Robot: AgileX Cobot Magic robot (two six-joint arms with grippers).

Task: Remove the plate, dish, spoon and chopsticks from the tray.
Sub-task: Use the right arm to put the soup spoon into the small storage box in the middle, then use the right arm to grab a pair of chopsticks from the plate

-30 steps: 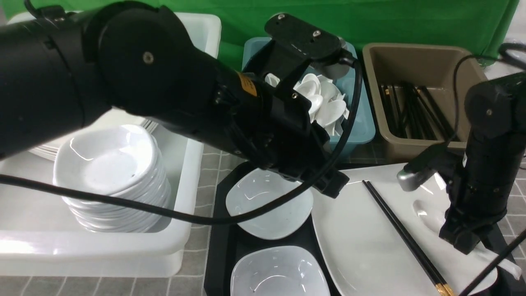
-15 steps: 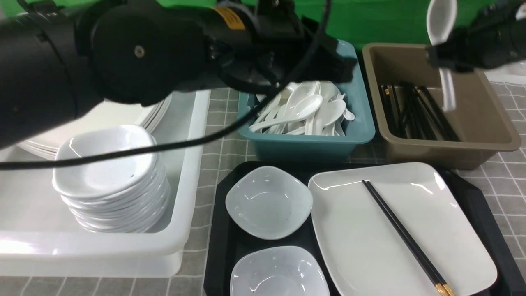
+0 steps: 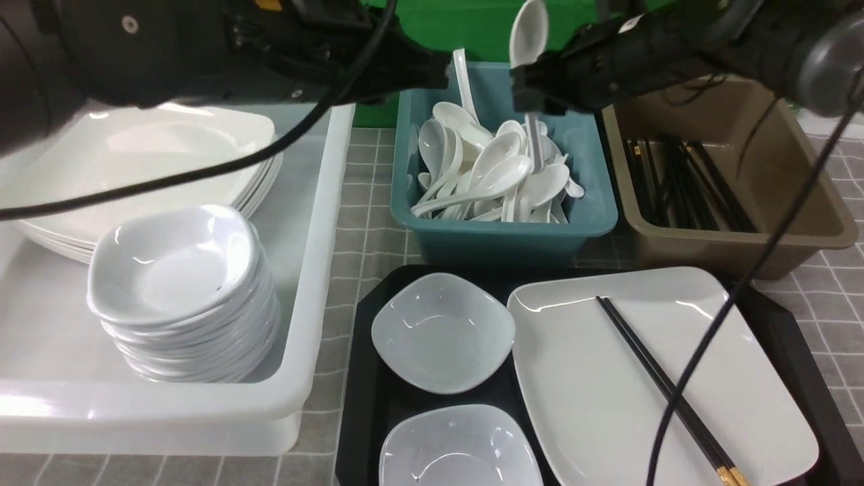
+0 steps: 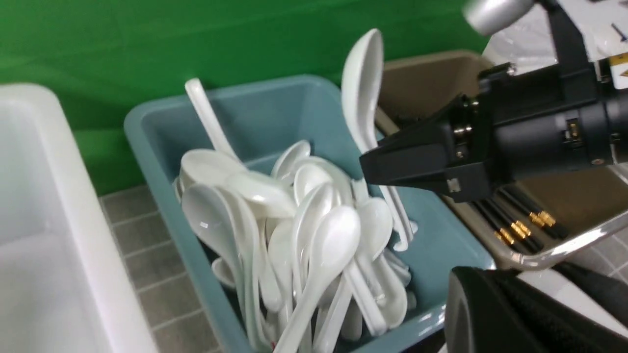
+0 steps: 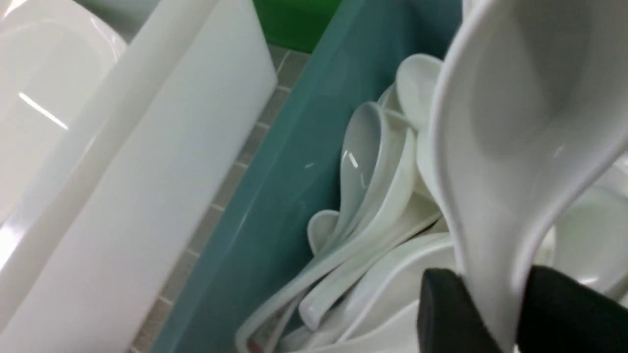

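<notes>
My right gripper [image 3: 525,94] is shut on the handle of the white spoon [image 3: 529,30] and holds it upright, bowl up, over the teal tub [image 3: 594,219] of spoons. In the right wrist view both black fingers [image 5: 451,314] pinch the spoon [image 5: 510,122]. The left wrist view shows the spoon [image 4: 363,83] too. The plate [image 3: 607,391] lies on the black tray [image 3: 361,378] with the chopsticks [image 3: 665,388] across it. Two small dishes [image 3: 442,331] sit left of it. My left gripper [image 3: 428,71] hovers by the tub's far left; its jaws are unclear.
A brown tub [image 3: 810,229] of chopsticks stands right of the teal tub. A white bin [image 3: 317,270] on the left holds a stack of small bowls [image 3: 179,290] and stacked plates [image 3: 142,162]. A black cable [image 3: 729,297] hangs over the plate.
My right gripper has carried the spoon left, from above the brown tub to above the teal tub. My left arm has risen and pulled back to the left.
</notes>
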